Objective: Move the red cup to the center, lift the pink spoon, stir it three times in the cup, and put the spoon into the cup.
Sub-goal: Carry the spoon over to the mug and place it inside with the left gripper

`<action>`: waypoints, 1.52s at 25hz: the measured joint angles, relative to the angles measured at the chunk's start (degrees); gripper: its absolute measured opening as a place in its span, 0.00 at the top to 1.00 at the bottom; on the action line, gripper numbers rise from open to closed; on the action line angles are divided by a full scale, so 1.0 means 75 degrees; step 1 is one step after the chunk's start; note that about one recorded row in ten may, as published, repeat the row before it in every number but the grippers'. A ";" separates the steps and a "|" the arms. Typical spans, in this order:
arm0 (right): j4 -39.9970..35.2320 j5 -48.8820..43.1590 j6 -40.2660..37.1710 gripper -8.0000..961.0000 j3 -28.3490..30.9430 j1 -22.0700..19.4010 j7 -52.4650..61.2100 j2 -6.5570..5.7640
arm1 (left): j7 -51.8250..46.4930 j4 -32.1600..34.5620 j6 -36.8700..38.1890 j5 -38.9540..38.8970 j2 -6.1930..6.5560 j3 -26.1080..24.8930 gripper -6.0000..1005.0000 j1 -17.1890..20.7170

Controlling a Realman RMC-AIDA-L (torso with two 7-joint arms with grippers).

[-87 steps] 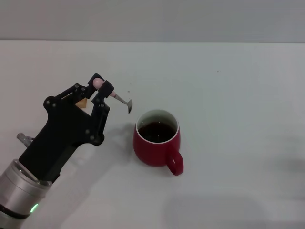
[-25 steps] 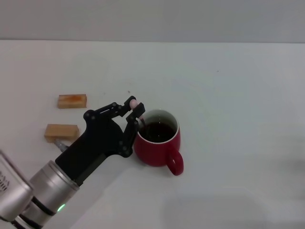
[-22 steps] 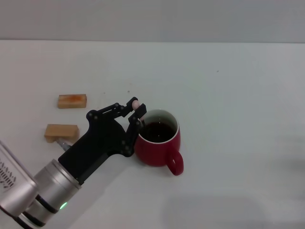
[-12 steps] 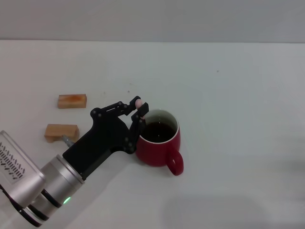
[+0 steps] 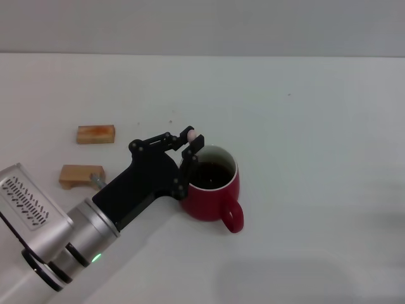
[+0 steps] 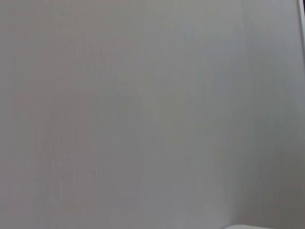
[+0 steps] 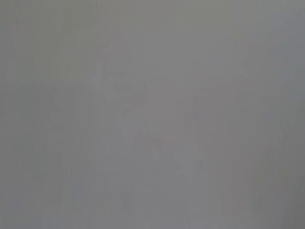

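Note:
The red cup (image 5: 212, 193) stands near the table's middle, handle toward me and to the right, dark liquid inside. My left gripper (image 5: 192, 143) hangs over the cup's left rim, shut on the pink spoon (image 5: 194, 137). Only the pale pink handle end shows between the fingertips. The spoon's neck and bowl point down into the cup and are hidden behind the fingers. Both wrist views show only plain grey. The right gripper is out of view.
Two small tan wooden blocks lie at the left, one (image 5: 96, 134) farther back and one (image 5: 80, 175) partly behind my left arm. The white table (image 5: 316, 126) stretches to the right and back of the cup.
Earlier the left gripper held the spoon up in the air left of the cup. It has since moved right and down, and over the last second crept farther over the cup's left rim.

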 joint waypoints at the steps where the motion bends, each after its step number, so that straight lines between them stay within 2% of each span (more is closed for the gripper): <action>1: 0.0000 0.0000 -0.0001 0.23 0.0000 0.0000 0.0000 0.0001 | 0.0000 0.0003 -0.0008 0.0001 0.0000 0.0002 0.85 -0.0023; 12: 0.0004 0.0022 -0.0007 0.23 0.0000 0.0000 0.0000 0.0005 | -0.0010 0.0142 -0.0212 0.0000 0.0001 0.0377 0.85 -0.0346; 21: 0.0030 0.0029 -0.0007 0.23 0.0000 0.0002 0.0000 0.0005 | 0.0000 0.0622 -0.0321 -0.0013 0.0001 0.1036 0.85 -0.0295; 28: 0.0074 0.0016 -0.0007 0.23 0.0000 0.0012 0.0000 0.0004 | 0.0000 0.0611 -0.0318 -0.0015 0.0001 0.0977 0.85 0.0046; 38: 0.0070 -0.0005 -0.0006 0.23 -0.0011 0.0005 0.0000 0.0004 | 0.0107 0.0576 -0.0304 -0.0004 0.0011 0.0852 0.85 0.0094</action>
